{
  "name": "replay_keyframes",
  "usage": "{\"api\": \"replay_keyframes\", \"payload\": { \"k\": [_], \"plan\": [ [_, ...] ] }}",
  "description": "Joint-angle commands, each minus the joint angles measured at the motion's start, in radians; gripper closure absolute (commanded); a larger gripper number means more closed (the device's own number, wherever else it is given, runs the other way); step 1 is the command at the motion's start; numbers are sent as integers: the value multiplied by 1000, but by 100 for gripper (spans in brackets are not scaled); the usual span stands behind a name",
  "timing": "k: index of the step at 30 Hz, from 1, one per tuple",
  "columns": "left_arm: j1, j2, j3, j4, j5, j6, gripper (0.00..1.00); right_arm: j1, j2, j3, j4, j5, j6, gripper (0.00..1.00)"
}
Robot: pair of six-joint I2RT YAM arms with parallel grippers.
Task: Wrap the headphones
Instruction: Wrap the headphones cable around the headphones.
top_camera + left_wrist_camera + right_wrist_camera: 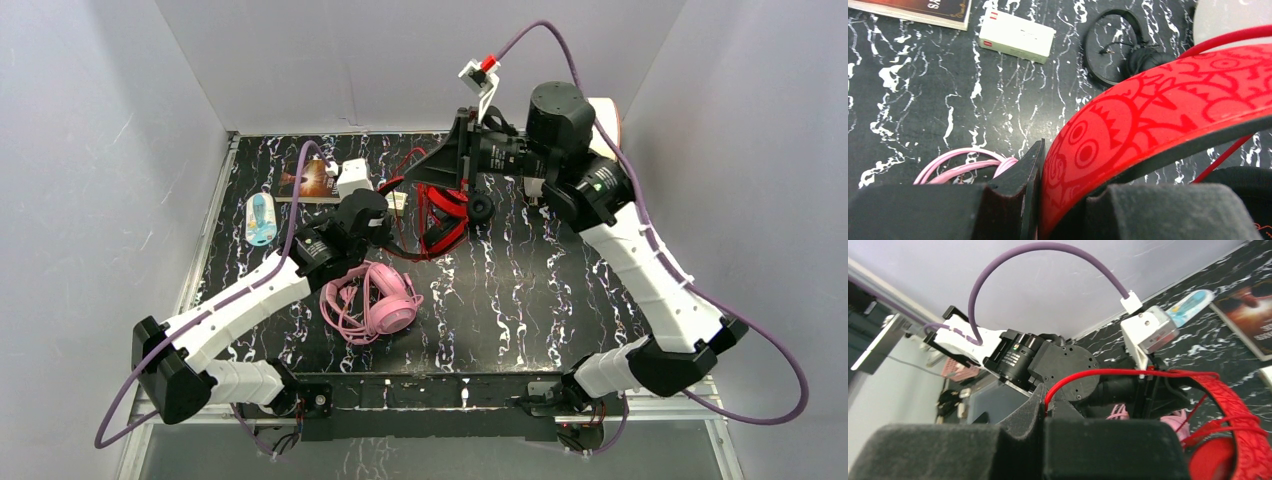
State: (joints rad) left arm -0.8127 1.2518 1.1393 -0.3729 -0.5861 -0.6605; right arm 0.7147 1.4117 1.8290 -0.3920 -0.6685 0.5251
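Headband [1168,100] of red headphones [440,215] is clamped by left gripper [1045,190], cable [1128,372] pinched by right gripper [1044,410], well off side walls [100,150].

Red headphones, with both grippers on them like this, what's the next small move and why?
Probably the right gripper swings its pinched red cable in another loop around the headband, since the left gripper clamps that band and cable strands already seem to cross it.

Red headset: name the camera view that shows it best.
Top external: most of the red headset shows. Left wrist shows mostly its patterned headband, clamped in the left gripper. Right wrist shows its cable pinched by the right gripper.
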Motion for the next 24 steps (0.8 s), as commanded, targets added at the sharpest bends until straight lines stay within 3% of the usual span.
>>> {"api": "replay_keyframes", "payload": {
  "k": [1, 11, 24],
  "plan": [
    [5, -102, -13, 106, 128, 23, 100, -1, -17, 49, -101, 145, -124, 100],
    [5, -144, -9, 89, 186, 70, 100, -37, 53, 30, -99, 209, -149, 100],
    [6, -54, -12, -39, 63, -21, 100, -40, 49, 220, -194, 161, -141, 100]
  ]
}}
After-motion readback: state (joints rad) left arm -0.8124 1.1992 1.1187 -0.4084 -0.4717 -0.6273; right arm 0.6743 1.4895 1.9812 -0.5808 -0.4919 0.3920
